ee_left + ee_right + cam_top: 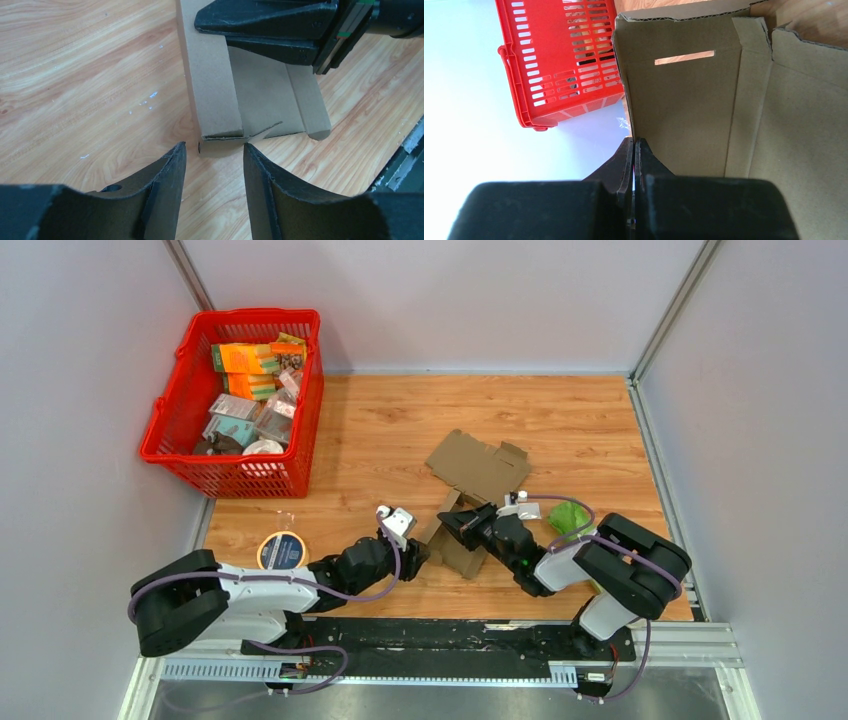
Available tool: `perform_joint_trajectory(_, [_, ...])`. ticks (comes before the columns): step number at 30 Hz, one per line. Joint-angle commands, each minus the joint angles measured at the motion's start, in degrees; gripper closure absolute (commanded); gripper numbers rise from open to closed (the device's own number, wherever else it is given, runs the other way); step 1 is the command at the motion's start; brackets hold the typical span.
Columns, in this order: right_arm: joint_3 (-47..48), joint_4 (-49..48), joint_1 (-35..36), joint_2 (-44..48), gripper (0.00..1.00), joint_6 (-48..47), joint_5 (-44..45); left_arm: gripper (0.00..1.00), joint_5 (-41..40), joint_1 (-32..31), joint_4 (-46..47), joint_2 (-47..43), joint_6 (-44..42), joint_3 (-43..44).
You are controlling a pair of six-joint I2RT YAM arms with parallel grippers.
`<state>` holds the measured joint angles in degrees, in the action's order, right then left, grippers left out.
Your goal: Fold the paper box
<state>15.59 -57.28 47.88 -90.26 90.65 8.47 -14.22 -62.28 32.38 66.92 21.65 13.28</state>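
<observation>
Left wrist view: my left gripper (214, 147) stands open, just short of the box (260, 95) corner; my right gripper (212, 31) pinches its wall.

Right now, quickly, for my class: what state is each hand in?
Left hand: open, holding nothing; the box corner lies just ahead.
Right hand: closed, pinching a box wall.
</observation>
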Motion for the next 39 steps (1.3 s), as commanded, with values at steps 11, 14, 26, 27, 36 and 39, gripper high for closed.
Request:
perform_joint_trajectory(11, [-1.18,4.01,2.92,0.17,1.0,4.09,1.38,0.5,-9.07,-0.47,7.25,1.29,1.29,2.54])
perform_joint_trajectory(14, [-1.71,3.49,3.45,-0.18,1.0,4.45,1.64,0.51,-10.21,-0.56,7.0,1.2,1.55,3.33])
perform_joint_trajectory(26, [-1.97,6.29,4.33,1.92,1.0,4.71,3.39,0.47,-5.82,-0.65,-0.01,-4.67,1.63,2.63])
perform_joint_trajectory(27, [-1.36,6.56,4.42,2.02,1.0,4.62,4.0,0.47,-6.26,-0.56,-2.65,-6.52,2.95,2.28])
perform_joint_trajectory(36, [9.01,34.41,5.73,11.32,1.0,6.65,8.83,0.36,-9.95,-0.65,-32.01,-31.04,7.36,3.5])
perform_joint_trajectory(39, [10.94,39.68,5.91,12.39,1.0,7.17,9.11,0.36,-8.72,-0.65,-36.94,-32.81,3.32,7.54])
